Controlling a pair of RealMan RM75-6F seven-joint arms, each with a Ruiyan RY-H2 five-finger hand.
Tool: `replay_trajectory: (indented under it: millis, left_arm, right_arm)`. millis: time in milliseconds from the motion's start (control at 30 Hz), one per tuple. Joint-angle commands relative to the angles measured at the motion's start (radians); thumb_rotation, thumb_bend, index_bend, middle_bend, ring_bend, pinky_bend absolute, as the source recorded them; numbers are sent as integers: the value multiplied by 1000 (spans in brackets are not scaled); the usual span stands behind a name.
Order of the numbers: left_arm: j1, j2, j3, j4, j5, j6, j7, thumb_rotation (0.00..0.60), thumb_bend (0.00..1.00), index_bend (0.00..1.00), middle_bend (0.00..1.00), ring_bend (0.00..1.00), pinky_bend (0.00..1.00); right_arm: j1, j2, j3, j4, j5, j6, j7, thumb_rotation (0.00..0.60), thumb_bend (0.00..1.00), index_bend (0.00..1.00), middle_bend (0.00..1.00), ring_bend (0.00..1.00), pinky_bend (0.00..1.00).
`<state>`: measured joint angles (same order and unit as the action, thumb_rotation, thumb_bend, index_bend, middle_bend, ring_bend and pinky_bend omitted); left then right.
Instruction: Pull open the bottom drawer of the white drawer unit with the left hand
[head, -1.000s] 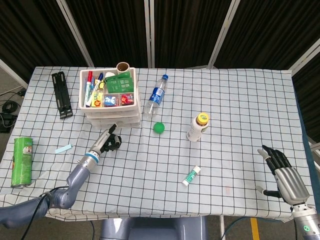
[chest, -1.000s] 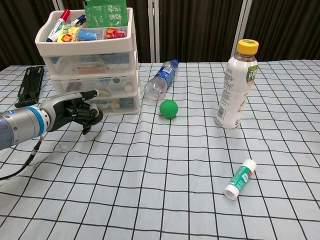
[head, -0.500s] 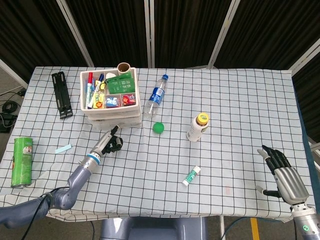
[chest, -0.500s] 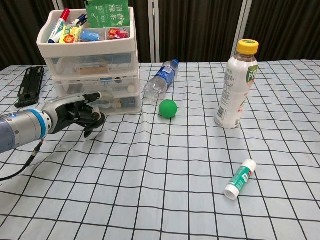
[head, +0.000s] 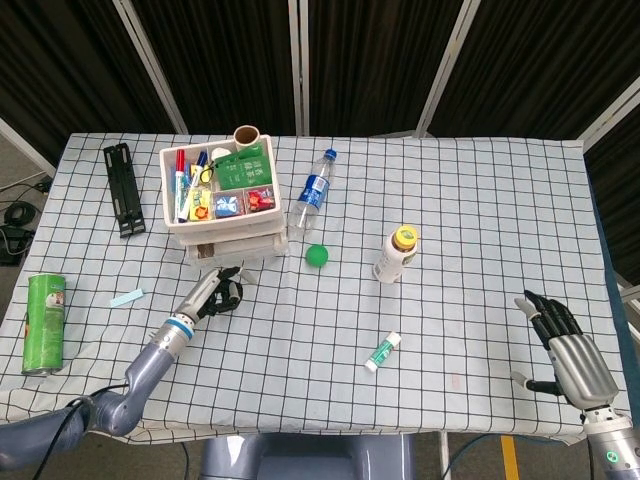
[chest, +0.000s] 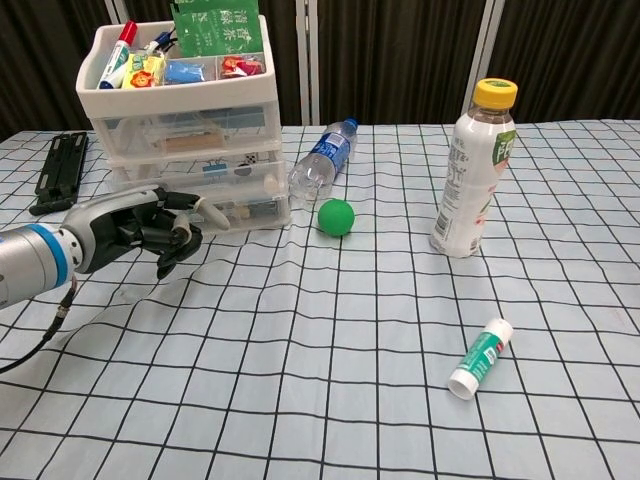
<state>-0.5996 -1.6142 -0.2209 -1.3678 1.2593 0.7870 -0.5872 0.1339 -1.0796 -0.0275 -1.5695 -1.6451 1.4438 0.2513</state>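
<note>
The white drawer unit (head: 168, 195) (chest: 180, 102) stands at the back left of the table, its top tray full of pens and small items. Its bottom drawer (head: 236, 251) (chest: 248, 204) sticks out a little past the two drawers above it. My left hand (head: 215, 289) (chest: 135, 228) is at the drawer's front left, its fingers curled just clear of the drawer front. My right hand (head: 558, 340) hovers over the table's near right corner, fingers spread and empty, and shows only in the head view.
A lying blue water bottle (head: 313, 190) (chest: 322, 165) and a green ball (head: 317, 255) (chest: 337, 216) sit just right of the unit. Further right stand a yellow-capped bottle (head: 397, 253) (chest: 470, 170) and a small tube (head: 382, 351) (chest: 480, 358). A green can (head: 43, 322) and black clamp (head: 123, 187) lie left.
My left hand has drawn back toward the table's near edge, and the bottom drawer has slid out with it. The right hand has not moved.
</note>
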Motion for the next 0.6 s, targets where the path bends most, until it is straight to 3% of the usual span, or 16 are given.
replay_trajectory:
  millis: [33,200,333,600]
  left_arm:
    - [28,28,35,-24,45,41,-7,600,820,392,737,769,696]
    - [54,42,76,-23,74,93,64,600,815,362,737,769,696]
    - [80,43,92,-25,94,180,183,600,816,264,737,769,696]
    - [119,52,88,-100,115,394,664,600,815,97,737,769,696]
  right_arm:
    - [0,0,0,0,-1,1,-1,600,17,0,0,0,0]
    - [-2,1,-1,-3,-4,4,-2,600,17,0,0,0,0]
    - [-3,1,-2,-4,-6,7,-2,600,18,0,0,0,0]
    - [-3,2,-3,-6,-7,6,-5,600,17,0,0,0,0]
